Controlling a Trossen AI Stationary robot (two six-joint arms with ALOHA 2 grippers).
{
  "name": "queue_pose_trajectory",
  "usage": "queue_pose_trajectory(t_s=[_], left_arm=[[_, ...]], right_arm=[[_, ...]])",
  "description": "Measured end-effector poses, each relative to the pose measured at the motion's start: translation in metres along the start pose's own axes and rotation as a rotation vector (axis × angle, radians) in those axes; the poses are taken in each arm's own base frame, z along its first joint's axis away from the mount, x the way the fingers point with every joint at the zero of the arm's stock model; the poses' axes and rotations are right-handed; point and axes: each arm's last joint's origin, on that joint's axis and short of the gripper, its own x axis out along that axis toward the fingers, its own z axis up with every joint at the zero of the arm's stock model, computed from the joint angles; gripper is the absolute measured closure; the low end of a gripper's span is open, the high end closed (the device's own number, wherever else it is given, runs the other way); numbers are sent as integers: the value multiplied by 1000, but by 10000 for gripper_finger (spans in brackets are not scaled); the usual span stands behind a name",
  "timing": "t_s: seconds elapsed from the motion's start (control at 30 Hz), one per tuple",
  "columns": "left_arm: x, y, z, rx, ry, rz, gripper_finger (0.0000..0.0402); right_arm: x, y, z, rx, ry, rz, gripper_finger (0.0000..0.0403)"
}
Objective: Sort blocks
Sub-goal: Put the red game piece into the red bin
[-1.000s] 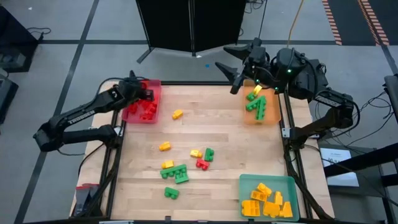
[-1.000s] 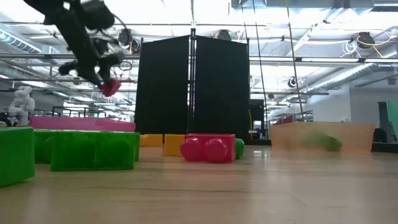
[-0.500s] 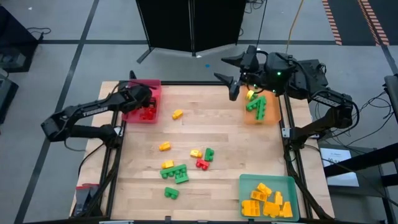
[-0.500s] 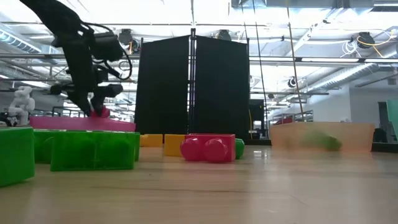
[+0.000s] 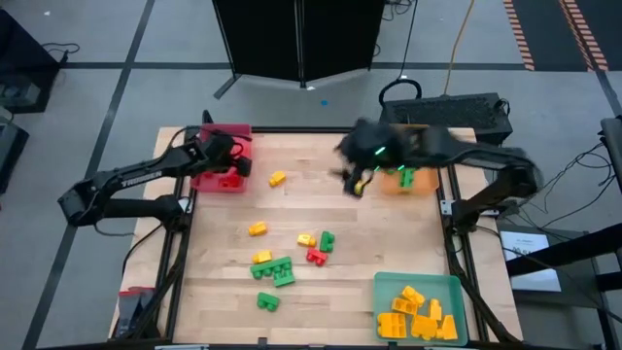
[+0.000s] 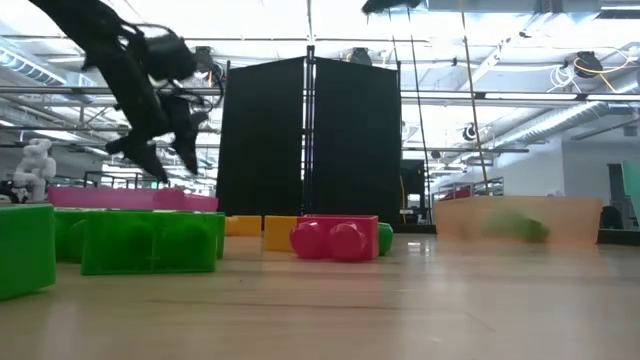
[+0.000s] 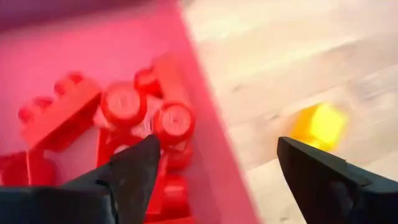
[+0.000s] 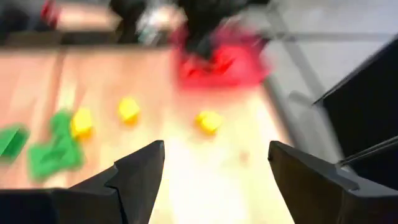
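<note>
Left gripper (image 7: 211, 168): you had its jaws released over the red tray (image 5: 209, 170), red blocks (image 7: 124, 124) lying inside; lift clear before going on.
Right gripper (image 5: 355, 180): jaws wide, empty, blurred mid-swing (probably heading for the yellow block (image 5: 278, 178)); square up before closing.
Loose blocks (image 5: 282, 258): scattered mid-desk.
Change: the red brick you carried had gone from the left jaws; the right arm had left the orange tray (image 5: 420, 183).

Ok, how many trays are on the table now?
3: the red tray at the far left corner, the orange tray at the far right, partly covered, and the teal tray at the near right corner.
</note>
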Motion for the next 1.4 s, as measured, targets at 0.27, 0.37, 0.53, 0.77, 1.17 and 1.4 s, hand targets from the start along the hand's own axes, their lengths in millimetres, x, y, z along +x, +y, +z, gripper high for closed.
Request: queue_pose_trajectory(t_s=[0.27,0.37,0.53,0.77,1.17,1.4], left_arm=[[-48,-11,7,16,-176,-191,73],[-64,-14,9,22,-229,-244,73],[-81,-15,7,33,-279,-304,73],[-89,-17,2,57,-284,-344,73],[-88,-19,-1,83,-258,-347,73],[-88,-21,-3,92,-245,-355,73]], right_arm=[[109,72,-40,-183,317,176,120],[142,95,-59,-201,402,259,120],[172,136,-90,-206,524,336,120],[171,171,-95,-117,485,326,120],[194,195,-127,13,529,207,124],[201,205,-141,18,561,158,124]])
